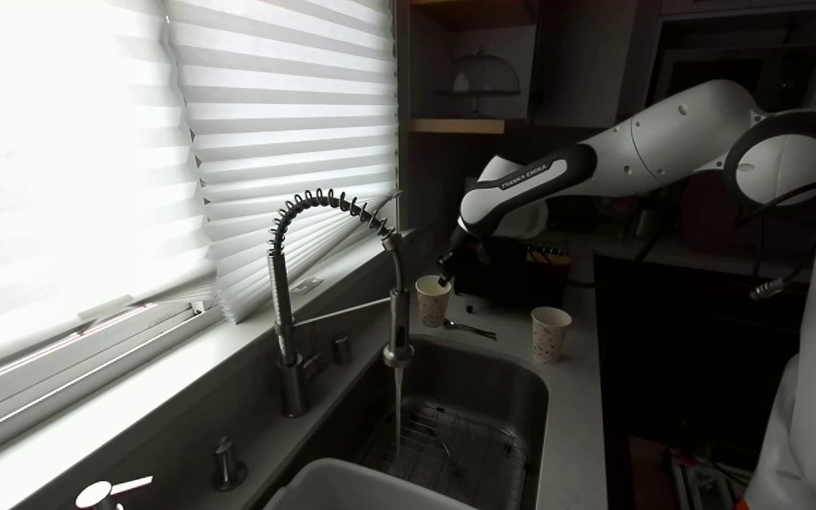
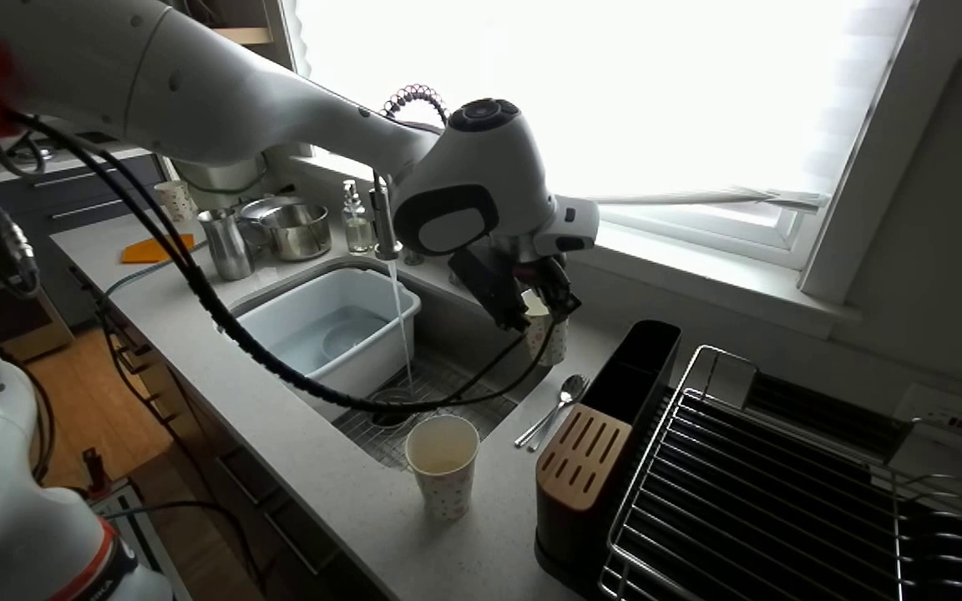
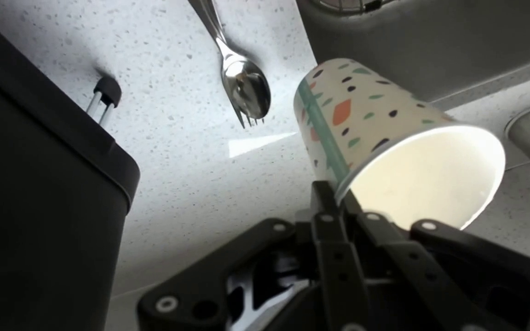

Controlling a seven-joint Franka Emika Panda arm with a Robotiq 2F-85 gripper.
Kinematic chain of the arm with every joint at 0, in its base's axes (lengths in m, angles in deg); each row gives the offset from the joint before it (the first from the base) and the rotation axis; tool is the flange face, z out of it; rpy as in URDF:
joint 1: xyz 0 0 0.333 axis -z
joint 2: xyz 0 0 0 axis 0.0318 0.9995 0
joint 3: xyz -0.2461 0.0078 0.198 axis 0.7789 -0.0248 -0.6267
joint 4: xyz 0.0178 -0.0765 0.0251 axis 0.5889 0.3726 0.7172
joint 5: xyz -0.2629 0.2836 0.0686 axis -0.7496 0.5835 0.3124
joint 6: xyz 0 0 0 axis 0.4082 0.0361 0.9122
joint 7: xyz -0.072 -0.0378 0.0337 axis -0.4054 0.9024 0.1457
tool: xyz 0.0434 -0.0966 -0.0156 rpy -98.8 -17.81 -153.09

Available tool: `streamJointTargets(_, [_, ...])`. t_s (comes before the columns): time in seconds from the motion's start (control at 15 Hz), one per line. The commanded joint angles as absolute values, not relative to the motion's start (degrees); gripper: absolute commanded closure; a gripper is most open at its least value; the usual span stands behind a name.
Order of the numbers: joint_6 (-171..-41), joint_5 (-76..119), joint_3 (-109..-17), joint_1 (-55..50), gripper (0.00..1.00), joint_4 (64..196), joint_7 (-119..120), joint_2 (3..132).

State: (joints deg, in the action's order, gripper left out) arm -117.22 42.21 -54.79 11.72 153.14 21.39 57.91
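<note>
Fingers point(image 3: 323, 198) pinch the paper cup point(image 3: 361, 119) by its rim, the spoon point(image 3: 249, 87) near them; gripping seems the step, the next move calling for gentle steadiness

Daylight glare blows out blinds point(image 1: 287, 120); cabinets point(image 1: 585, 64) murky; wrist view brighter, bleached light sliver on counter point(image 3: 177, 124).

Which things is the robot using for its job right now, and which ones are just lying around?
Part of the job, I think:
gripper, shut on a rim
paper cup, held by that rim

Just lying about, it seems:
another cup on the counter
spoon
fork under the spoon
pot
dish rack
</note>
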Motion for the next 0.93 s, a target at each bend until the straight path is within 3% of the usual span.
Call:
streamJointTargets(0.0, [-118.1, 44.8, -55.6, 12.5, 0.99, 148.5, 16.1, 62.5])
streamJointTargets(0.8, [-115.0, 44.4, -56.6, 13.1, 0.98, 138.2, 2.5, 72.2])
streamJointTargets(0.87, [-114.9, 43.9, -56.4, 12.9, 0.71, 137.9, 1.5, 72.4])
